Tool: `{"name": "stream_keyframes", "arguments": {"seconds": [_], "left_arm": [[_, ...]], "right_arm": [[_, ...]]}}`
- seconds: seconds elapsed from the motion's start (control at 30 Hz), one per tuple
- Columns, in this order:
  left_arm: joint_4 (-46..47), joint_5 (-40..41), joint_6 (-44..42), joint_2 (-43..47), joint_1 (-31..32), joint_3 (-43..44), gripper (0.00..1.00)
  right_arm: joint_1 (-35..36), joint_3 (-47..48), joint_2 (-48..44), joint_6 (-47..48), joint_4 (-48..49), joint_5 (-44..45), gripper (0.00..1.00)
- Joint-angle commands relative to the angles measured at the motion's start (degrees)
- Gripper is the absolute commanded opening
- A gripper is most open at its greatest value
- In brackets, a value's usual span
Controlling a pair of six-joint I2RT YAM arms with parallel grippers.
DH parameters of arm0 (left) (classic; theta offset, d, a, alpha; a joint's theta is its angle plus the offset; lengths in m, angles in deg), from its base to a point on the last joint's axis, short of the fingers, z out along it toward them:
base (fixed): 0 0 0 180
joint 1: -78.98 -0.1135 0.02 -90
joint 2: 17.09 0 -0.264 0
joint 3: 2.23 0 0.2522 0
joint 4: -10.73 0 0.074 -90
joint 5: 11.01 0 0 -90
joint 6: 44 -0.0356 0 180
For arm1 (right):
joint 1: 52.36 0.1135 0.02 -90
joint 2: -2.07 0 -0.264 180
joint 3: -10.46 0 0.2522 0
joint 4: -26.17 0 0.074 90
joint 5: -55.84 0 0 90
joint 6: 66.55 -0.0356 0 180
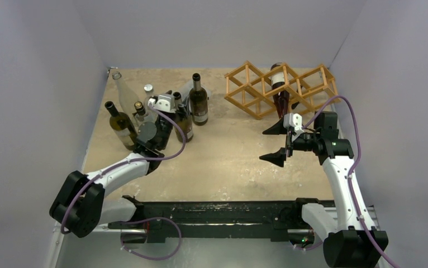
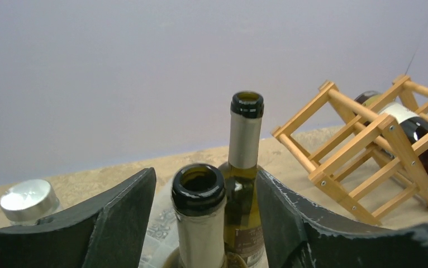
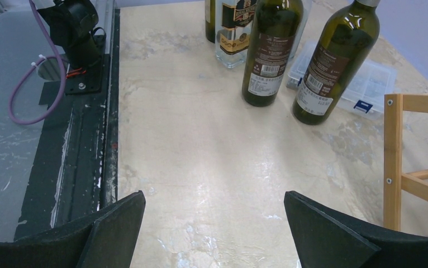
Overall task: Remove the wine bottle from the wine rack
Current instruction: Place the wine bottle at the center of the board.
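Your right gripper [image 3: 214, 204] stands wide, with only bare table [image 3: 212, 139] between its jaws. Its wrist view cuts the wine rack [image 3: 393, 162] down to a corner post beyond the right finger and misses the wine bottle [image 1: 280, 92] altogether. From above, the bottle lies in the rack's middle cell, off to the side of those jaws. Your left gripper [image 2: 206, 178] brackets a dark bottle neck [image 2: 198, 190] with a gap on either side, so it isn't gripping. That bottle's body is cut off below. Overhead, the left gripper's fingers are lost among the standing bottles [image 1: 144, 111].

Bottle labels [image 3: 266, 66] with barcodes, print too small and blurred for reading.
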Motion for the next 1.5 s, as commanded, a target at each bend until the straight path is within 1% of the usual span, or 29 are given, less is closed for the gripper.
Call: {"name": "stream_keyframes", "arguments": {"seconds": [0.0, 0.07, 0.17, 0.23, 0.37, 0.5, 0.6, 0.7, 0.73, 0.83, 1.0, 1.23, 1.33, 1.47], "left_arm": [[-1.3, -1.5, 0.5, 5.6, -0.4, 0.1, 0.68], [-4.7, -1.3, 0.8, 8.4, -0.4, 0.3, 0.72], [-11.7, -1.3, 2.7, 12.7, -0.4, 1.3, 0.83], [-18.1, -1.3, 4.1, 15.9, -0.4, 2.6, 0.89], [-36.1, -3.5, 8.5, 22.4, -0.4, 6.9, 0.99], [-51.9, -6.5, 13.4, 27.3, -0.4, 11.2, 1.0], [-60.0, -8.4, 16.5, 30.7, -0.4, 12.0, 1.0], [-65.1, -10.7, 20.4, 33.9, -0.4, 11.7, 1.0], [-68.2, -13.5, 23.8, 36.6, -0.4, 11.0, 1.0], [-70.5, -17.3, 27.3, 38.5, -0.4, 10.5, 1.0], [-73.7, -23.3, 31.4, 39.8, -0.4, 10.2, 1.0], [-74.3, -26.7, 35.5, 41.6, -0.4, 7.1, 1.0], [-73.3, -28.1, 36.6, 42.6, -0.4, 5.5, 1.0], [-72.0, -30.2, 37.3, 42.5, -0.4, 4.6, 1.0]], "right_arm": [[-0.3, -0.4, -0.1, 0.4, 0.9, -0.7, 0.99], [-0.4, -0.4, -0.2, 0.4, 0.9, -0.7, 0.99], [-0.4, -0.4, -0.2, 0.4, 0.8, -0.6, 0.99], [-0.4, -0.4, -0.2, 0.4, 0.8, -0.6, 0.99], [-0.6, -0.2, -0.4, 0.4, 0.6, -0.3, 0.99], [-0.8, -0.1, -0.6, 0.3, 0.4, 0.0, 0.99], [-0.8, 0.3, -0.7, -0.1, 0.2, 0.2, 0.99], [-1.0, 1.1, -1.0, -0.6, -0.2, 0.8, 0.99], [-1.3, 2.2, -1.4, -1.6, -0.4, 2.1, 0.99], [-1.4, 3.6, -1.9, -4.3, 0.3, 4.4, 0.99], [-2.1, 5.5, -2.1, -12.7, 4.8, 10.7, 0.99], [-2.9, 8.5, -0.5, -22.3, 7.6, 16.6, 0.99], [-3.1, 8.4, 0.0, -28.4, 11.3, 23.6, 0.99], [-3.1, 7.1, 1.7, -39.1, 18.9, 35.1, 0.99]]}}
